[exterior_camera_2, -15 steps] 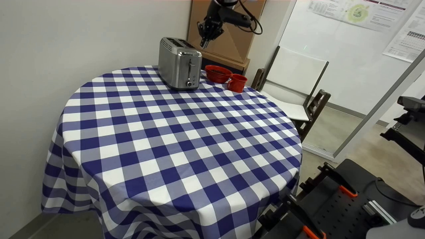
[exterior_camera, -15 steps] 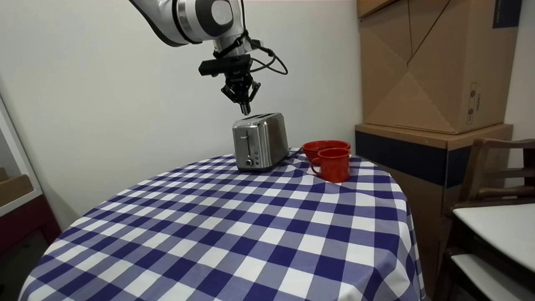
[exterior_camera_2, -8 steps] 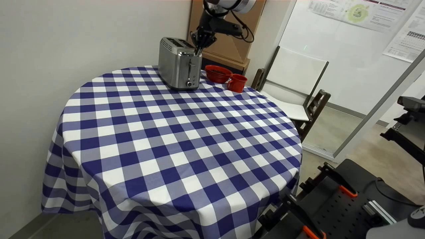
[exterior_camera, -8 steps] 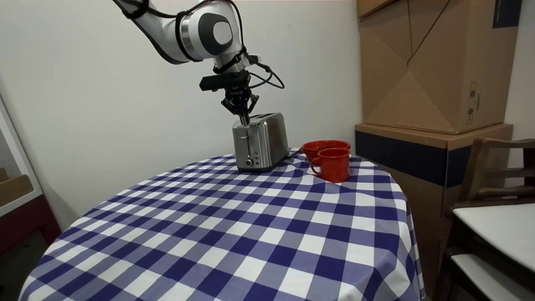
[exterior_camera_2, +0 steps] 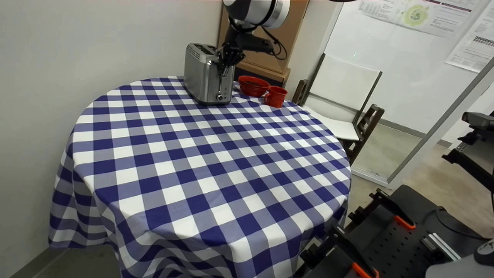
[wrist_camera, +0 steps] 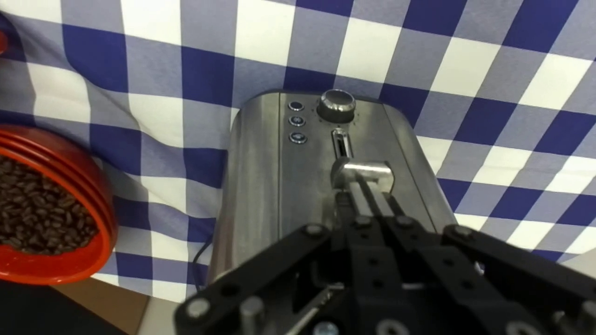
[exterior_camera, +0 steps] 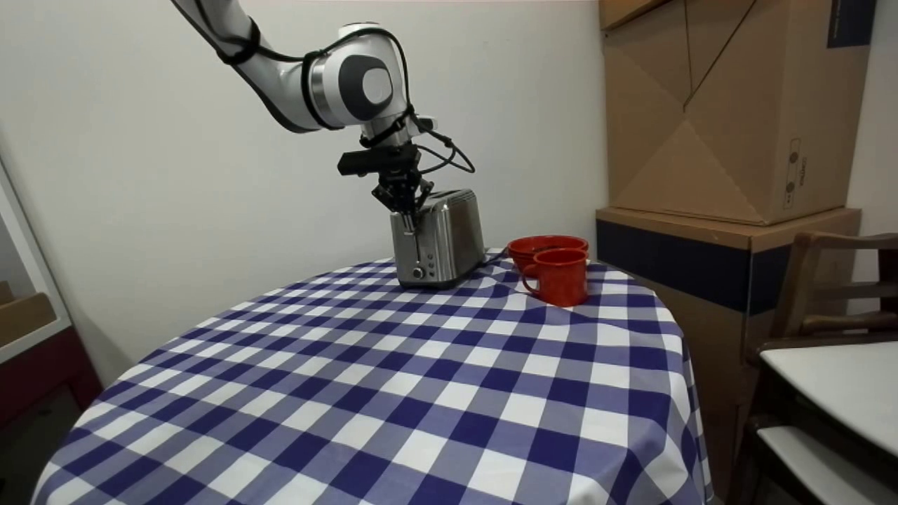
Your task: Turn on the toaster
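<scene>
Pale wall [exterior_camera: 175, 175], checked tablecloth [exterior_camera_2: 200, 162], stacked cardboard boxes [exterior_camera: 701, 154], white chair [exterior_camera_2: 344, 83]

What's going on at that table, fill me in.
A robot arm has its jaws, closed together, right at the lever of a silver toaster, apparently about to turn it on. Whether they touch the lever is hard to tell. The slot runs on below the lever, so it seems not yet pushed all the way down. Nearby on the checked tablecloth stand a red cup and a red bowl of brown beans.
</scene>
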You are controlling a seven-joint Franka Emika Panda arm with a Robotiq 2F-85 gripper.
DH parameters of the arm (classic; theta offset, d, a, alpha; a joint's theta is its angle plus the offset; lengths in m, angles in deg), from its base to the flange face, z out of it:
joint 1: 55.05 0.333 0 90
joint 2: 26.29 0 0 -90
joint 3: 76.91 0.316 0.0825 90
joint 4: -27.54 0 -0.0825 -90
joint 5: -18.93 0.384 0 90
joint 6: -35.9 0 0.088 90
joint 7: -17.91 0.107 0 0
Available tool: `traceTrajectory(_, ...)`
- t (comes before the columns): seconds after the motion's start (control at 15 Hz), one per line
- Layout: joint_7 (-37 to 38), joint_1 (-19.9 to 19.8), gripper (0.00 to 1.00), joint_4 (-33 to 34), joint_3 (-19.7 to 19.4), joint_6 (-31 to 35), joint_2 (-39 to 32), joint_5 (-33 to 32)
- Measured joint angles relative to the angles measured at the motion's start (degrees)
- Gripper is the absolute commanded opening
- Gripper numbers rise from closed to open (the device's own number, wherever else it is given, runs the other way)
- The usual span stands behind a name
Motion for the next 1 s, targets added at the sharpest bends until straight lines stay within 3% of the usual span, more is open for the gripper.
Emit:
traceTrajectory(0.6, 0.5, 0.0, 0.00, 6.6, -0.1, -2.6, -7.6, -1.7)
traceTrajectory(1.0, 0.5, 0.0, 0.00, 12.6, -0.1, -8.7, -10.2, -2.1)
